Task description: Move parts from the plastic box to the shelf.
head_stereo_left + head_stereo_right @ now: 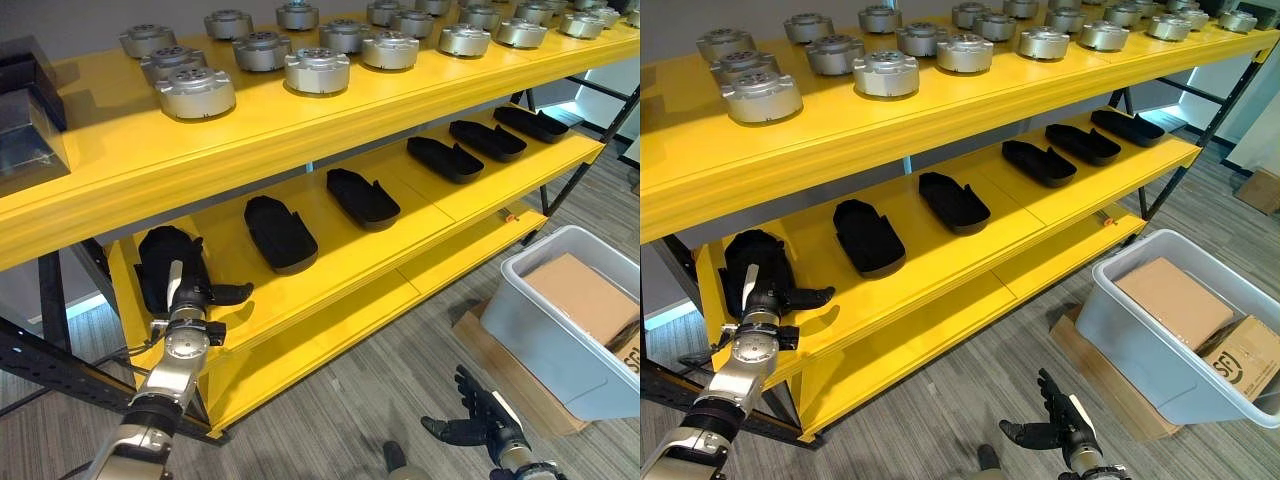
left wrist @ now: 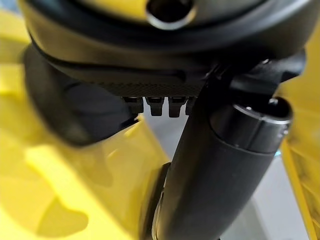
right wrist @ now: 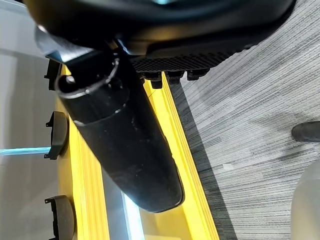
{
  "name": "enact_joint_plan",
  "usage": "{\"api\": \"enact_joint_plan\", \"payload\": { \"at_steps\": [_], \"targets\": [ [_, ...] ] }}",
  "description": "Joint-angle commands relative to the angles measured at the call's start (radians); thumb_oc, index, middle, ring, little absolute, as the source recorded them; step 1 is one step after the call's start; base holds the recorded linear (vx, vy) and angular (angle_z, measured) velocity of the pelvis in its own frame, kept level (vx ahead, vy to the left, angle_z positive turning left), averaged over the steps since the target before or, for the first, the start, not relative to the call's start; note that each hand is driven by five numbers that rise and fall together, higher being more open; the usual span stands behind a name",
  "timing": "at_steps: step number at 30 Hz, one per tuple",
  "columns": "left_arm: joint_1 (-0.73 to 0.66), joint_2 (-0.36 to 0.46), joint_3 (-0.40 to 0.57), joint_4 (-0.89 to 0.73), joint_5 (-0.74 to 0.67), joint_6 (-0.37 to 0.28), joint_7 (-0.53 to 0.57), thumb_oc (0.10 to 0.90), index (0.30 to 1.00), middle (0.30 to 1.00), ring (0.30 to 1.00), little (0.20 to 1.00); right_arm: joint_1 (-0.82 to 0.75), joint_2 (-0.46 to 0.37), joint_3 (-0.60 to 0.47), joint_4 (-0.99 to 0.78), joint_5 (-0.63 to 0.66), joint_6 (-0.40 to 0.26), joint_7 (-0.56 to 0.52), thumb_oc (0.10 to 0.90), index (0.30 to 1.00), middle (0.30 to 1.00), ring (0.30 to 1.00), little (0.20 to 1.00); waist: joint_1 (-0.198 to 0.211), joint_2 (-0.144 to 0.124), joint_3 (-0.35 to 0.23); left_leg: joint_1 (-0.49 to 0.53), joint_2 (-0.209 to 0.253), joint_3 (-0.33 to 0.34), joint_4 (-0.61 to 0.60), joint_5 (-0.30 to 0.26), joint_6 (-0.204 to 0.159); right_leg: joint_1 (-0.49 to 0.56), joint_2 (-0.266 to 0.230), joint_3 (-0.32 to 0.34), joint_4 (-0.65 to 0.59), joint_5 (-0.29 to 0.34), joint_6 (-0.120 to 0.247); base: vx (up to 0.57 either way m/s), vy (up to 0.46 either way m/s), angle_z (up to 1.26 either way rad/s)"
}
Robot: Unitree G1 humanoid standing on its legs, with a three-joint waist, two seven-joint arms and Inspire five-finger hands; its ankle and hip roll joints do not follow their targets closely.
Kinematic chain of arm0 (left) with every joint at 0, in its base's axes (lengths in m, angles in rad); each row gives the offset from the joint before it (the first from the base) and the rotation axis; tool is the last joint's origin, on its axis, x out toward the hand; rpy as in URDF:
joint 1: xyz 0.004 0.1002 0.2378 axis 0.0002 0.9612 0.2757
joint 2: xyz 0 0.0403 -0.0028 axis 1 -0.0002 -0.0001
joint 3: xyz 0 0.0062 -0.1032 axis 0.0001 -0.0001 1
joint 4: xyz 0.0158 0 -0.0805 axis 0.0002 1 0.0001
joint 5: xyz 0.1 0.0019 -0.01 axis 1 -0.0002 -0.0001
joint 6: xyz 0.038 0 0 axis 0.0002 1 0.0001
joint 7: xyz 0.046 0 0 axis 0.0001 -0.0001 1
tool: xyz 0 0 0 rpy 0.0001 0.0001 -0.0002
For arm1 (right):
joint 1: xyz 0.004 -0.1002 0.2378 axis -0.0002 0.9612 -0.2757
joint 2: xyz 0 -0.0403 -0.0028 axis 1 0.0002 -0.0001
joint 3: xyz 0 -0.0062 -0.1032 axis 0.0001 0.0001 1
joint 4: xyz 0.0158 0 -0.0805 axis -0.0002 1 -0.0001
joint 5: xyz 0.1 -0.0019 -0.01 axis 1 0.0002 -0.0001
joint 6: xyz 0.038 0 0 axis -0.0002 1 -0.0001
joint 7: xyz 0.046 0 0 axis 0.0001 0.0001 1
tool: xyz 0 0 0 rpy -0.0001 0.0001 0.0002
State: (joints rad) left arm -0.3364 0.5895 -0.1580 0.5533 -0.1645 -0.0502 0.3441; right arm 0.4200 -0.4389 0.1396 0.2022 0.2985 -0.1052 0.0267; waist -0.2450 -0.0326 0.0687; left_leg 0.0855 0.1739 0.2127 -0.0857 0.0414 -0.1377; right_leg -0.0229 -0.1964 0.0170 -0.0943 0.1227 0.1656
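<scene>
The yellow shelf (image 1: 330,125) carries silver round parts (image 1: 317,70) on its top level. On the middle level lie black flat parts (image 1: 281,233) in a row. A grey plastic box (image 1: 560,330) stands on the floor (image 1: 360,420).

Both arms are silver-grey with ribbed cylindrical wrist segments, the left arm (image 1: 165,375) ending in a dark left hand (image 1: 185,290) beneath a pale strip, the right hand (image 1: 478,418) equally dark, with a smooth black rounded thumb (image 3: 125,140) and small blocky fingertips.
</scene>
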Motion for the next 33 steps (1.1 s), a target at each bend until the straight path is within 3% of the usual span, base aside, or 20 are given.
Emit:
{"api": "enact_joint_plan", "payload": {
  "at_steps": [1, 12, 17, 20, 25, 28, 29, 30, 31, 32, 33],
  "targets": [
    [-0.194, 0.122, 0.091, -0.050, 0.078, -0.110, 0.085, 0.900, 1.000, 1.000, 1.000, 1.000, -0.065, -0.055, -0.068, -0.101, 0.043, -0.111, 0.011, 0.900, 1.000, 1.000, 1.000, 1.000, 0.000, 0.011, 0.002, 0.045, 0.031, -0.014, 0.008, -0.060, 0.015, 0.098, -0.034, -0.037, 0.028, -0.115, 0.020, 0.00, 0.002, 0.04],
    [-0.115, 0.130, 0.153, -0.244, 0.163, -0.127, 0.110, 0.900, 1.000, 1.000, 1.000, 1.000, -0.064, -0.057, -0.087, -0.119, 0.029, -0.117, 0.017, 0.900, 1.000, 1.000, 1.000, 1.000, 0.014, 0.012, 0.001, 0.038, 0.029, -0.024, 0.009, -0.063, 0.017, 0.104, -0.034, -0.045, 0.026, -0.117, 0.018, 0.00, 0.000, 0.02],
    [0.029, 0.078, 0.176, -0.345, -0.036, -0.197, -0.025, 0.900, 1.000, 1.000, 1.000, 1.000, -0.089, -0.046, -0.102, -0.140, 0.021, -0.112, 0.028, 0.900, 1.000, 1.000, 1.000, 1.000, 0.031, 0.020, -0.008, 0.036, 0.037, -0.044, 0.011, -0.054, 0.014, 0.110, -0.027, -0.055, 0.047, -0.133, 0.009, -0.04, -0.035, 0.11],
    [0.122, 0.035, 0.165, -0.397, -0.143, -0.215, -0.114, 0.900, 1.000, 1.000, 1.000, 1.000, -0.131, -0.047, -0.104, -0.157, 0.005, -0.117, 0.023, 0.900, 1.000, 1.000, 1.000, 1.000, 0.037, 0.037, -0.016, 0.024, 0.063, -0.066, 0.012, -0.031, 0.004, 0.101, 0.003, -0.063, 0.096, -0.169, -0.014, -0.11, -0.127, 0.24],
    [0.273, -0.055, 0.150, -0.480, -0.278, -0.235, -0.241, 0.900, 1.000, 1.000, 1.000, 1.000, -0.161, -0.075, -0.110, -0.211, -0.004, -0.152, 0.042, 0.900, 1.000, 1.000, 1.000, 1.000, 0.055, 0.076, -0.006, -0.016, 0.129, -0.120, 0.028, 0.052, -0.008, 0.049, 0.101, -0.078, 0.217, -0.250, -0.076, -0.16, -0.199, 0.12],
    [0.395, -0.124, 0.138, -0.535, -0.377, -0.232, -0.344, 0.900, 1.000, 1.000, 1.000, 1.000, -0.169, -0.085, -0.144, -0.229, 0.005, -0.180, 0.041, 0.900, 1.000, 1.000, 1.000, 1.000, 0.084, 0.089, 0.012, -0.063, 0.169, -0.172, 0.034, 0.209, -0.029, 0.076, 0.156, -0.111, 0.193, -0.256, -0.122, -0.15, -0.253, 0.16],
    [0.413, -0.126, 0.119, -0.529, -0.407, -0.223, -0.393, 0.900, 1.000, 1.000, 1.000, 1.000, -0.174, -0.083, -0.162, -0.227, 0.013, -0.188, 0.036, 0.900, 1.000, 1.000, 1.000, 1.000, 0.080, 0.076, 0.020, -0.097, 0.148, -0.156, 0.073, 0.192, -0.005, 0.082, 0.147, -0.120, 0.174, -0.243, -0.130, -0.18, -0.162, 0.75],
    [0.444, -0.142, 0.103, -0.505, -0.431, -0.210, -0.420, 0.900, 1.000, 1.000, 1.000, 1.000, -0.189, -0.079, -0.156, -0.214, 0.014, -0.190, 0.039, 0.900, 1.000, 1.000, 1.000, 1.000, 0.090, 0.054, 0.026, -0.098, 0.083, -0.164, 0.150, 0.083, 0.019, 0.096, 0.124, -0.116, 0.137, -0.217, -0.126, -0.18, -0.102, 0.97],
    [0.468, -0.157, 0.099, -0.496, -0.438, -0.200, -0.436, 0.900, 1.000, 1.000, 1.000, 1.000, -0.203, -0.070, -0.151, -0.207, 0.010, -0.187, 0.047, 0.900, 1.000, 1.000, 1.000, 1.000, 0.104, 0.035, 0.020, -0.120, -0.029, -0.217, 0.211, -0.024, 0.050, 0.098, 0.099, -0.124, 0.095, -0.180, -0.115, -0.14, -0.027, 0.60],
    [0.489, -0.178, 0.090, -0.504, -0.466, -0.194, -0.461, 0.900, 1.000, 1.000, 1.000, 1.000, -0.204, -0.057, -0.149, -0.207, 0.024, -0.187, 0.061, 0.900, 1.000, 1.000, 1.000, 1.000, 0.105, 0.025, 0.011, -0.122, -0.087, -0.216, 0.221, -0.075, 0.076, 0.101, 0.090, -0.138, 0.064, -0.160, -0.107, -0.05, 0.146, 0.23],
    [0.533, -0.211, 0.069, -0.507, -0.493, -0.186, -0.494, 0.900, 1.000, 1.000, 1.000, 1.000, -0.186, -0.037, -0.150, -0.214, 0.038, -0.184, 0.069, 0.900, 1.000, 1.000, 1.000, 1.000, 0.105, 0.033, -0.008, -0.093, -0.104, -0.215, 0.149, -0.064, 0.093, 0.095, 0.090, -0.153, 0.050, -0.138, -0.091, 0.04, 0.213, 0.29]
  ]
}}
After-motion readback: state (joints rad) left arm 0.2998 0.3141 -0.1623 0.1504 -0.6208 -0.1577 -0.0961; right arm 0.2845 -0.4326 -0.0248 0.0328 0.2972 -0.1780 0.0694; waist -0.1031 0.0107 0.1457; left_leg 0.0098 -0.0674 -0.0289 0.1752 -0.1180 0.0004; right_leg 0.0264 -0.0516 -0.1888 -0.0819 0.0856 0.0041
